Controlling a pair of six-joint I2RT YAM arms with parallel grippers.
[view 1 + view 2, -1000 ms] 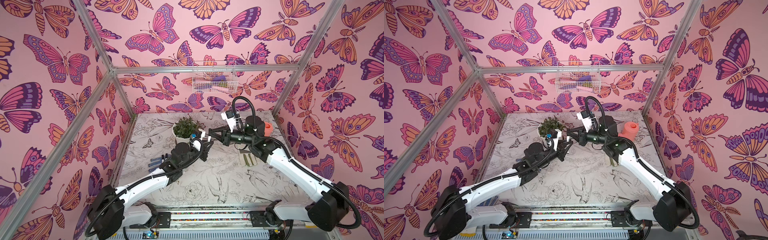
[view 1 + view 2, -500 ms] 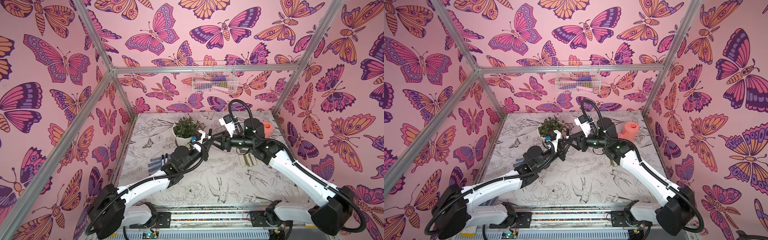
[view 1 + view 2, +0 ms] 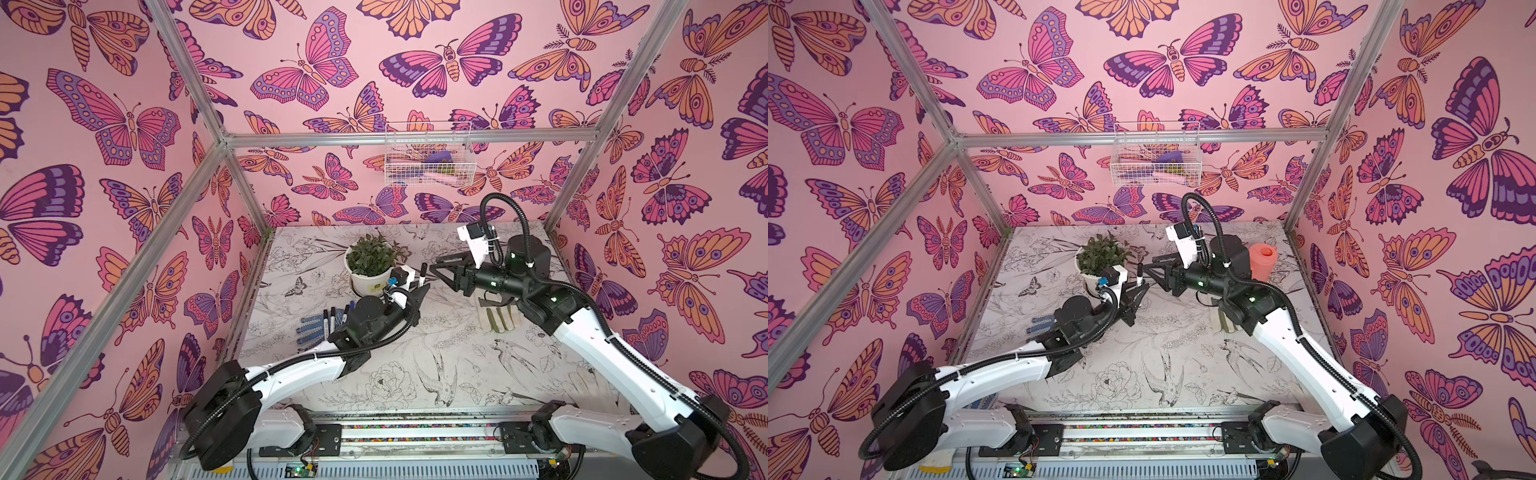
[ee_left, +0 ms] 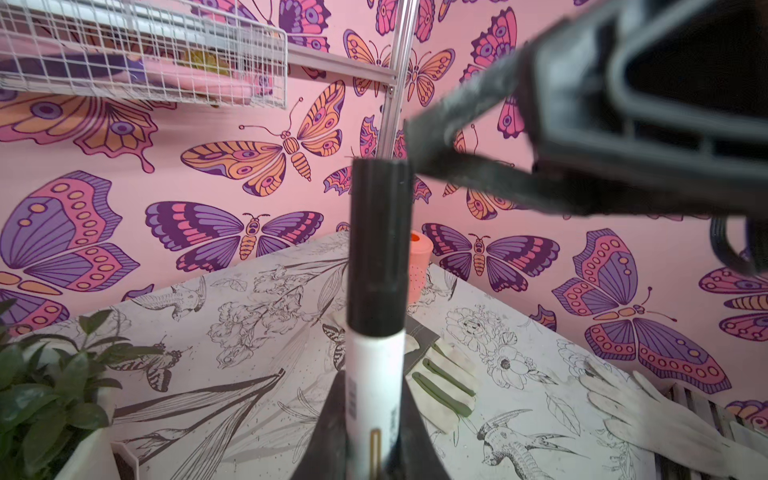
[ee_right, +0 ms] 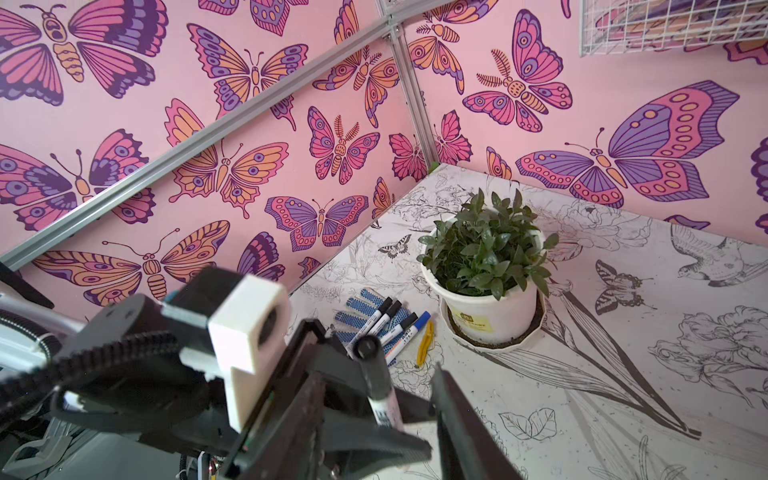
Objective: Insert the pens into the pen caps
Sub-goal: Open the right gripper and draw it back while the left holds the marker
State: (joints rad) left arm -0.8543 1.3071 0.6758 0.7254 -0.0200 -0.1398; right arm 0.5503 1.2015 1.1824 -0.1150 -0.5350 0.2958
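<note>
Left end effector (image 3: 422, 289) is clamped on a pen (image 4: 376, 374), gripping low on the white barrel. The pen stands upright, raised over the table (image 3: 415, 361), just beside the plant pot (image 3: 368, 282). A black cap (image 4: 380, 245) sits on the pen's upper end, seated down over the barrel. Both top views agree.

Right end effector (image 3: 435, 266) is level with that cap, jaws partly apart, nothing held. Its tips lie just beside the cap's top; cannot tell whether they touch. In the left wrist view one finger (image 4: 465, 116) passes close by the cap's rim.

Other pens (image 5: 390, 328): four, side by side on a blue dotted glove (image 5: 357, 303) near the pot, well apart from both end effectors. Three carry black caps, one a blue cap (image 5: 422, 319). A small yellow piece (image 5: 426, 343) lies on the table next to the blue-capped one.
</note>
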